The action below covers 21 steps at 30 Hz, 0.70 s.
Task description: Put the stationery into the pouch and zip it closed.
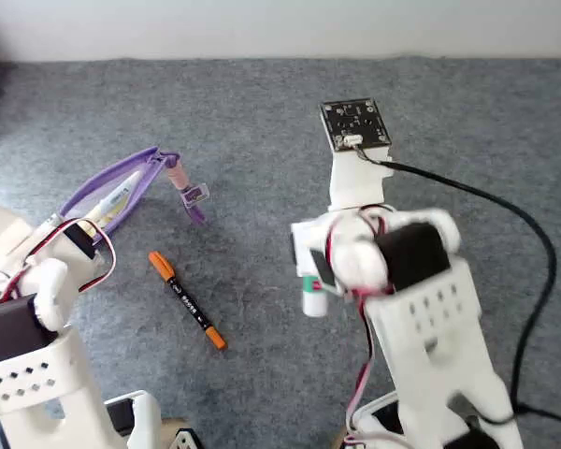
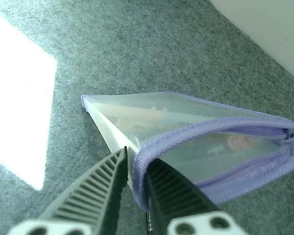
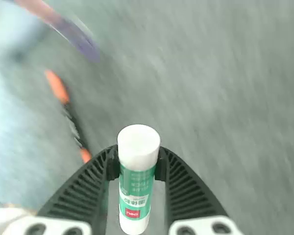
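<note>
The clear pouch (image 1: 112,195) with purple zipper trim lies at the left of the grey carpet, its mouth open toward the centre. My left gripper (image 2: 134,178) is shut on the pouch's (image 2: 186,137) purple rim near one end. A pink-capped item (image 1: 179,178) pokes out at the pouch mouth, and more stationery shows through the clear wall. My right gripper (image 3: 137,161) is shut on a white glue stick (image 3: 137,181) with a green label, held above the carpet right of centre (image 1: 313,292). An orange-capped black pen (image 1: 187,301) lies on the carpet between the arms.
The carpet (image 1: 262,122) covers the whole table. A black cable (image 1: 533,243) loops along the right side from the right arm's board (image 1: 355,124). A white patch (image 2: 17,98) lies beside the pouch in the left wrist view.
</note>
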Available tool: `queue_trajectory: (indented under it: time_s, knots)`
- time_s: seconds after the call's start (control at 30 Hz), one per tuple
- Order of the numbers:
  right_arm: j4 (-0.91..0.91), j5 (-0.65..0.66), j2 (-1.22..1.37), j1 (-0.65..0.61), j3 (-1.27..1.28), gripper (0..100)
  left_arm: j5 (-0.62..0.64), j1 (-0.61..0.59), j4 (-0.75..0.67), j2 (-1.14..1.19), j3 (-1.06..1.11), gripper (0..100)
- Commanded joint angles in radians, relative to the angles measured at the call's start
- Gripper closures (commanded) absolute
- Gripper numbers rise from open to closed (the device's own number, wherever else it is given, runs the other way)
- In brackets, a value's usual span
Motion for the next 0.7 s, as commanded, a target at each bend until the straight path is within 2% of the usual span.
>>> queue_trajectory:
  time_s: [0.0,0.2,0.43,0.53,0.67]
  knots:
    - [-0.225,0.012,-0.074,-0.087,-0.038,99.1,0.012,0.003,-0.021,0.015,0.005,99]
    - [-0.654,0.014,-0.056,-0.24,0.026,99.1,0.012,0.003,-0.021,0.015,0.007,99]
    - [-1.162,0.026,0.002,-0.303,0.242,99.1,0.012,-0.002,-0.023,0.009,0.03,99]
    - [-1.294,0.08,0.035,-0.337,0.293,99.1,0.012,-0.002,-0.023,0.009,0.03,99]
    - [-1.357,0.137,0.093,-0.38,0.295,99.1,0.012,-0.002,-0.023,0.009,0.03,99]
